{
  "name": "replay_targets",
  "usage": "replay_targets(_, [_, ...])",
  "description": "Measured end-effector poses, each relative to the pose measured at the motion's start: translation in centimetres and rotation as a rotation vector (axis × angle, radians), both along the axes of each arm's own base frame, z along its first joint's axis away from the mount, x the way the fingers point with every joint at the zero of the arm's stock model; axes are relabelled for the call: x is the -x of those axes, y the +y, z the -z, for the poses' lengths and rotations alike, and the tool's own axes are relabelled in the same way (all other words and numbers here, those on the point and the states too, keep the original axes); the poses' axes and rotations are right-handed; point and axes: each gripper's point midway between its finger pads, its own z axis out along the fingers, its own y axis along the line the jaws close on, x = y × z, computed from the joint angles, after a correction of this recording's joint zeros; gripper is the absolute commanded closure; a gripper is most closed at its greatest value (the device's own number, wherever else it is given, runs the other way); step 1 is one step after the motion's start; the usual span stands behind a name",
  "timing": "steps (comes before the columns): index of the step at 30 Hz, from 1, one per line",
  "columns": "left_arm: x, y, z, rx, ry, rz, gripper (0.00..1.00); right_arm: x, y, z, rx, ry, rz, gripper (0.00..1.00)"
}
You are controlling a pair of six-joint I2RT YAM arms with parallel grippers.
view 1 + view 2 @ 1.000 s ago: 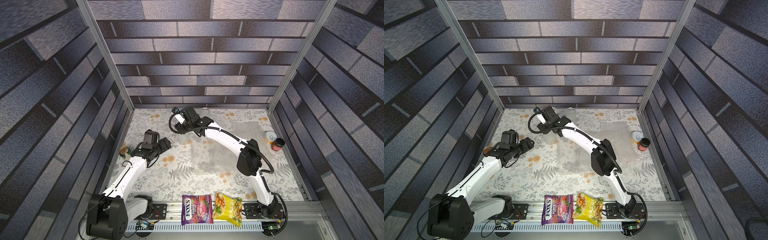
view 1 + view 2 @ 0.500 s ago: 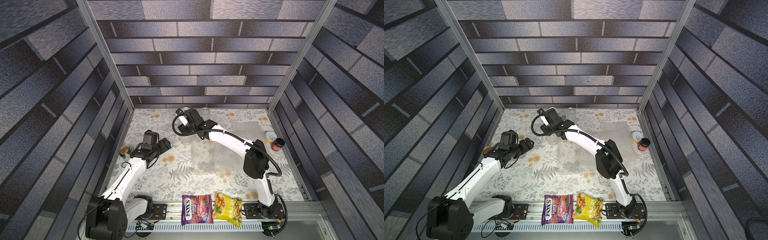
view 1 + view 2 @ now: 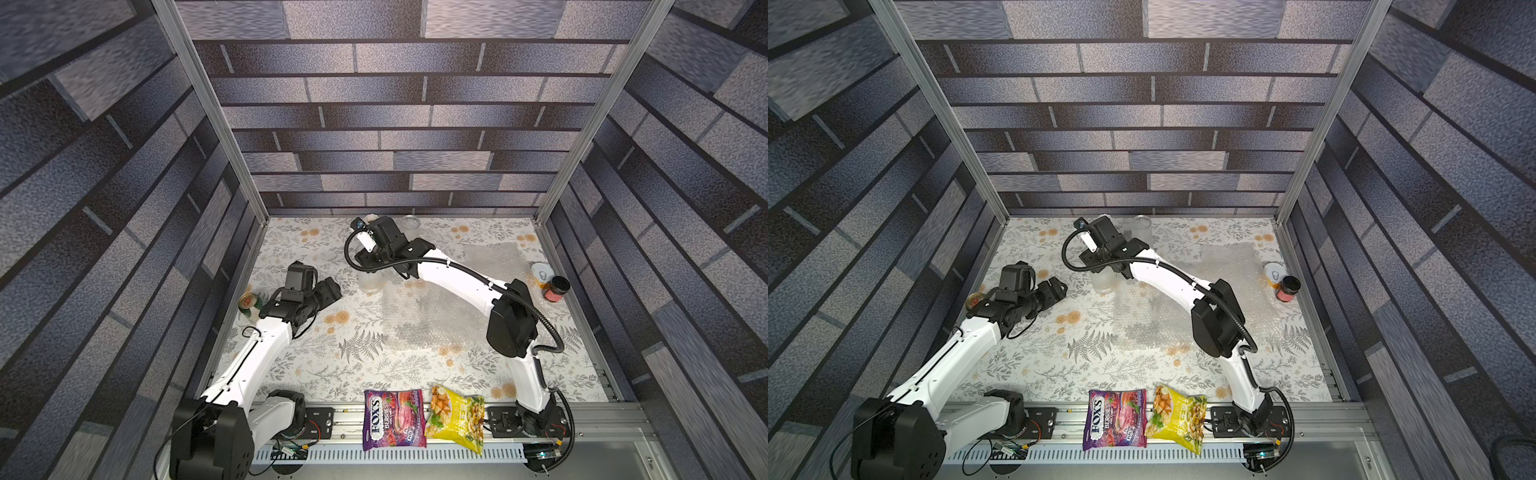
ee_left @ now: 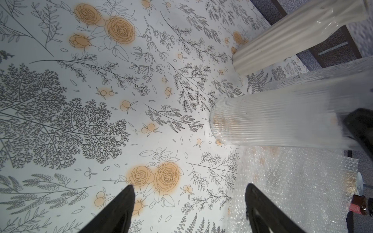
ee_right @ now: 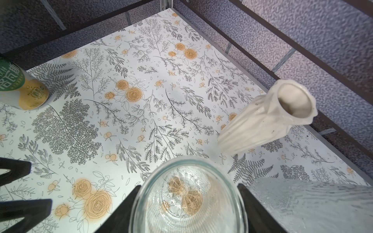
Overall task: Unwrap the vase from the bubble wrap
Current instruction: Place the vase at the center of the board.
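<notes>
Right wrist view looks straight down into the clear ribbed glass vase (image 5: 187,199). The right gripper (image 5: 189,186) has one black finger (image 5: 123,209) on each side of the rim, pressed against the glass, so it is grasping the vase. The vase stands upright and has no wrap on it. Orange flowers from the table cover show through its bottom.

The bubble wrap (image 3: 419,320) is a see-through, whitish plastic sheet full of tiny bubbles. It lies flat and open on the flowery table (image 3: 291,249), near the middle, and it shows in both top views. It looks crinkly and a bit shiny, with some darker grey patches. More of it reaches toward the back right of the table, and I cannot tell if that is a second sheet. In the left wrist view its edge lies just beside the foot of the glass vase. I cannot tell if they touch.

The left gripper (image 4: 189,187) hangs above the table with its two black fingers spread wide and nothing between them.

A tall white ridged vase (image 5: 266,119) stands near the back wall, and a bumpy glass vase (image 5: 312,203) is close to it. A green and yellow drink can (image 5: 22,88) stands at the table's left side.
</notes>
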Motion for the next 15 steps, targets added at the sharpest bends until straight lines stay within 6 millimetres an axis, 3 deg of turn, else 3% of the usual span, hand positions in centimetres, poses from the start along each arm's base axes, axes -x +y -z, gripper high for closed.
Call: replay_targets(15, [0.17, 0.03, -0.01, -0.001, 0.003, 0.000, 0.13, 0.60, 0.40, 0.17, -0.036, 0.051, -0.005, 0.44])
